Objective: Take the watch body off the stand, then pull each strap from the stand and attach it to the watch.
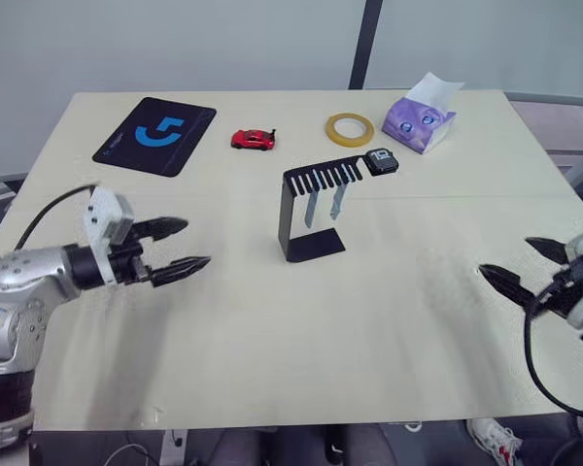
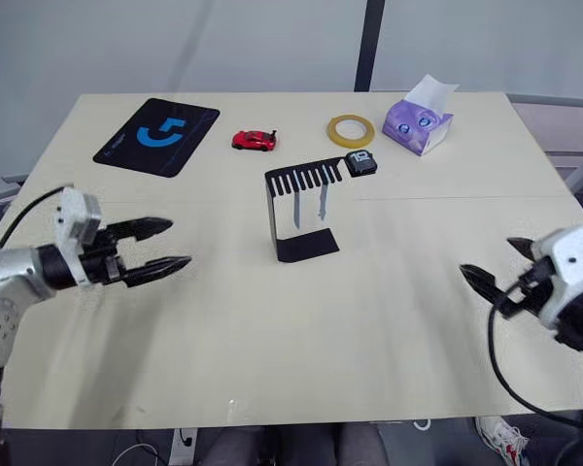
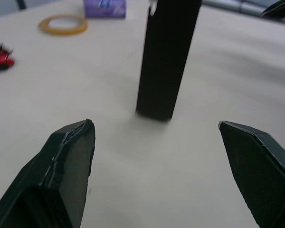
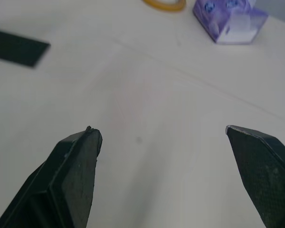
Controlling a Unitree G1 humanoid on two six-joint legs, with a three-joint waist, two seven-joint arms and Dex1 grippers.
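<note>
Your L gripper hovers over the table at left, fingers spread, holding nothing, pointed toward the stand. Stand sits mid-table, upright; two straps hang from its comb top, watch body seated at comb's right end. Your R gripper at right edge, fingers apart, empty, well clear of stand.

Head stereo pair overhead; wrist cameras low over table.

Left gripper hovers low at left, fingers spread wide, empty — right gripper at right edge, fingers likewise apart, empty.
</note>
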